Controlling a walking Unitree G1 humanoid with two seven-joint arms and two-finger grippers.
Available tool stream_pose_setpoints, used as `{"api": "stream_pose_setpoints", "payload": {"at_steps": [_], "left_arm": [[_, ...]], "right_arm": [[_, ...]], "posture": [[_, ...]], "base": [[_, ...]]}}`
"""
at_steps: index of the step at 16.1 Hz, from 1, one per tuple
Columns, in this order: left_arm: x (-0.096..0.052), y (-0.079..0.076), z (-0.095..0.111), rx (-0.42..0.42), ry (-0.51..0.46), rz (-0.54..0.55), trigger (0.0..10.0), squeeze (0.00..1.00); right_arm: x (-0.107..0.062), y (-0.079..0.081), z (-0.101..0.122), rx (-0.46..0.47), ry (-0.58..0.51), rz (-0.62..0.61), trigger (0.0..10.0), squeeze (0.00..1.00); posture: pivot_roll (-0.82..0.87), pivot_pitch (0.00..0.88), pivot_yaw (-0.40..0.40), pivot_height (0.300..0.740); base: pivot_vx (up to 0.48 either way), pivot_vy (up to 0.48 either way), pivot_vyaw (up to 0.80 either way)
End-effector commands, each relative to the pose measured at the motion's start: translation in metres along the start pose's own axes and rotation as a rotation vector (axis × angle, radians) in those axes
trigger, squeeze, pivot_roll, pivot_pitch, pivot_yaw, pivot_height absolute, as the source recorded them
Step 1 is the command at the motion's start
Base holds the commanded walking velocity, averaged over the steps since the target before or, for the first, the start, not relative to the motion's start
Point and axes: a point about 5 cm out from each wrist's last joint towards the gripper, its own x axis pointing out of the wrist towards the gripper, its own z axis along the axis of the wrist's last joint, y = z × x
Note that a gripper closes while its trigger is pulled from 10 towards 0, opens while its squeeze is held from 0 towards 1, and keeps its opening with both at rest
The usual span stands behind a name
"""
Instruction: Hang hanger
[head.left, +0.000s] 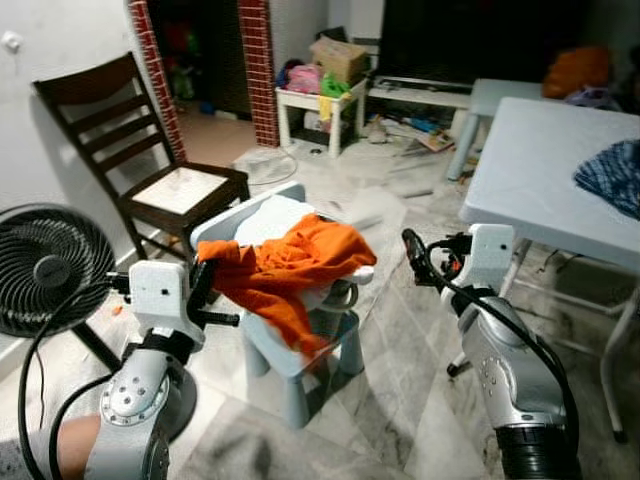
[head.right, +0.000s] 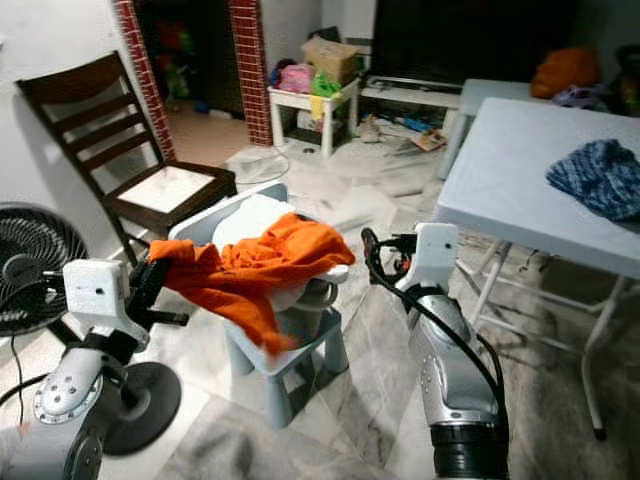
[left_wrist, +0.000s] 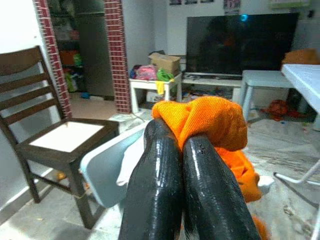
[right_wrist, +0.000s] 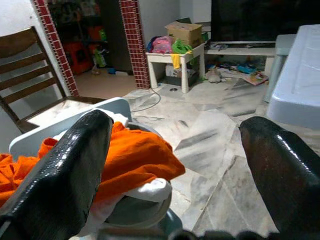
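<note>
An orange garment (head.left: 290, 260) lies crumpled over a small pale blue plastic chair (head.left: 228, 225), on top of something white (head.left: 275, 215). My left gripper (head.left: 205, 278) is at the garment's left end, level with the chair back. In the left wrist view its fingers (left_wrist: 200, 170) are pressed together, shut on a fold of the orange cloth (left_wrist: 215, 117). To the right of the chair my right gripper (head.left: 418, 258) hovers open, apart from the garment. In the right wrist view its fingers (right_wrist: 75, 165) stand wide, with the orange cloth (right_wrist: 135, 155) beyond them.
A dark wooden chair (head.left: 150, 150) stands at the back left and a black floor fan (head.left: 50, 270) at my left. A white folding table (head.left: 540, 170) with a blue cloth (head.left: 612, 175) stands on the right. Behind are a cluttered side table (head.left: 315, 95) and a TV (head.left: 470, 40).
</note>
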Motion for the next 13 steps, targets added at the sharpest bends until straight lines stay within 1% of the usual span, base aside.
{"api": "stream_pose_setpoints", "payload": {"at_steps": [1, 2, 5, 7, 13], "left_arm": [[0.0009, 0.0017, 0.0019, -0.003, -0.006, -0.004, 10.0, 0.0], [0.0008, 0.0018, 0.0019, -0.004, -0.006, -0.006, 10.0, 0.0], [-0.0002, 0.0035, 0.0028, -0.001, -0.005, -0.001, 10.0, 0.0], [0.0008, 0.0036, 0.0043, 0.002, -0.008, -0.004, 10.0, 0.0], [0.0019, 0.0027, 0.0054, -0.002, -0.012, -0.013, 10.0, 0.0]], "right_arm": [[0.002, 0.0045, 0.0088, 0.006, -0.028, 0.021, 10.0, 0.0], [0.002, 0.0048, 0.0087, 0.006, -0.028, 0.021, 10.0, 0.0], [0.0023, 0.0063, 0.0071, 0.008, -0.022, 0.029, 10.0, 0.0], [0.0035, 0.0071, 0.0075, 0.006, -0.021, 0.033, 10.0, 0.0], [0.0035, 0.0089, 0.0073, 0.007, -0.022, 0.036, 10.0, 0.0]], "posture": [[0.01, 0.0, 0.041, 0.74], [0.01, 0.0, 0.041, 0.74], [0.02, 0.0, 0.034, 0.74], [0.02, 0.0, 0.034, 0.74], [0.01, 0.0, 0.04, 0.74]], "base": [[0.0, -0.311, -0.51], [0.0, -0.311, -0.51], [0.0, -0.291, -0.8], [0.0, -0.289, -0.44], [0.0, -0.288, 0.0]]}}
